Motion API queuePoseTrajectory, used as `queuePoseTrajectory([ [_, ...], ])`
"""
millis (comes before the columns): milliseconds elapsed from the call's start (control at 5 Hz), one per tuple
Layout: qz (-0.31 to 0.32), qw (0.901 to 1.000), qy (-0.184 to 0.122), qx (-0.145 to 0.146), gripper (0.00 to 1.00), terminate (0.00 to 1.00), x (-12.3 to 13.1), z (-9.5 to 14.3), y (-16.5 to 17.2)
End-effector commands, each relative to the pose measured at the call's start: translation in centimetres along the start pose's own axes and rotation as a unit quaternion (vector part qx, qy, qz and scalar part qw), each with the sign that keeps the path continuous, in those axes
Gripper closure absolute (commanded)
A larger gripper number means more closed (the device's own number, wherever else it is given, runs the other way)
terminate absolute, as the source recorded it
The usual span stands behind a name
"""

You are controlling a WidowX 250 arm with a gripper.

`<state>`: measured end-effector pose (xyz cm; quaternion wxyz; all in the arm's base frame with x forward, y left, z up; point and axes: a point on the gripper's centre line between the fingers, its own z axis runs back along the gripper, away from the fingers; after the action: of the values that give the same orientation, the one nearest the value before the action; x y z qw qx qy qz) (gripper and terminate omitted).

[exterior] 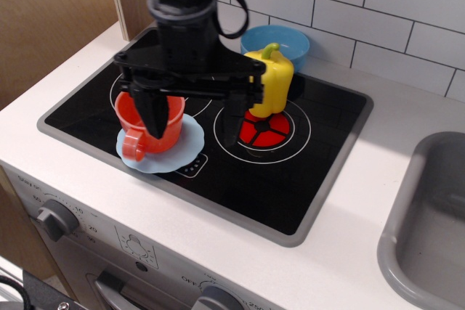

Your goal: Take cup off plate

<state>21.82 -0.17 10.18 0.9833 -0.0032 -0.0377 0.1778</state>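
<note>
The orange-red cup (138, 127) stands upright on the light-blue scalloped plate (185, 147), its loop handle toward the front left, on the black stove top. My gripper (195, 125) hangs above the plate, open wide. Its left finger (152, 114) is over the cup's rim and hides part of the cup. Its right finger (234, 121) is over the stove to the right of the plate. Whether the left finger touches the cup I cannot tell.
A yellow bell pepper (270, 83) stands on the right red burner (263, 128). A deeper blue bowl (276, 38) sits behind it by the tiled wall. A grey sink (429, 230) is at the right. A wooden panel (51, 19) rises at the left.
</note>
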Motion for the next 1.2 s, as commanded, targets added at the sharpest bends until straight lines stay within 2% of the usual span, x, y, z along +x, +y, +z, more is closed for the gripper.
queuePoseTrajectory([
  [0, -0.057, 0.9983, -0.004, 0.008, 0.00, 0.00, -0.8, -0.5, 3.2],
  [400, -0.066, 0.9973, -0.024, 0.019, 0.00, 0.00, -0.7, -1.1, 5.5],
  [1000, -0.062, 0.9960, -0.053, 0.038, 0.00, 0.00, 0.2, -3.4, 4.9],
])
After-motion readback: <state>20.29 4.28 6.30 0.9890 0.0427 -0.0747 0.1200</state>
